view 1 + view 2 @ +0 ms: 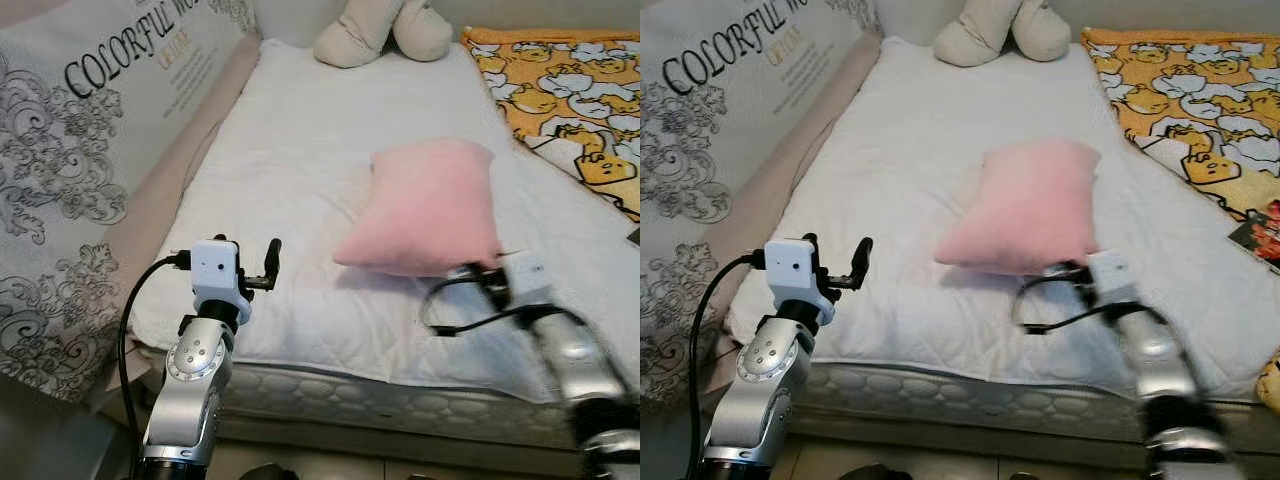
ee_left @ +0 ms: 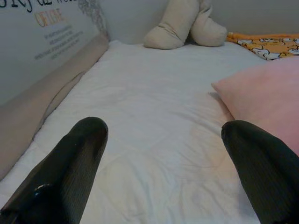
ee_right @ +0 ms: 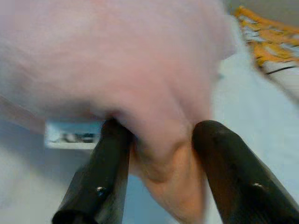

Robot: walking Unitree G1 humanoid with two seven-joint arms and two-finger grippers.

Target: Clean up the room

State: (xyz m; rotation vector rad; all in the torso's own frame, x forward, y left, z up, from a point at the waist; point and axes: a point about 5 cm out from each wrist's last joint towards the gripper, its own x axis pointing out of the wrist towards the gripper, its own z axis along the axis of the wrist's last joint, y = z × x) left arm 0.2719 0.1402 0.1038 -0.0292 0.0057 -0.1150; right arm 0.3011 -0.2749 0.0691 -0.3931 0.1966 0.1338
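Panel (image 1: 90,120) large print: I read "COLORFUL WO…", cut off at the edge.
Panel orange line: too small for me to read.
Panel position: beside the left gripper (image 1: 268,262).

Bed and its surroundings

I see a cream plush toy (image 1: 380,30) at the bed's (image 1: 300,170) head, beside a yellow cartoon blanket (image 1: 560,90).

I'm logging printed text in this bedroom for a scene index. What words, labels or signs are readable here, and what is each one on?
"COLORFUL WO": large black letters on the patterned panel left of the bed; the word runs off the picture's top edge.
Gold word beneath it: too blurred to read for sure.
Small grey lines below that: too small to read.
Yellow cartoon blanket: no legible text.
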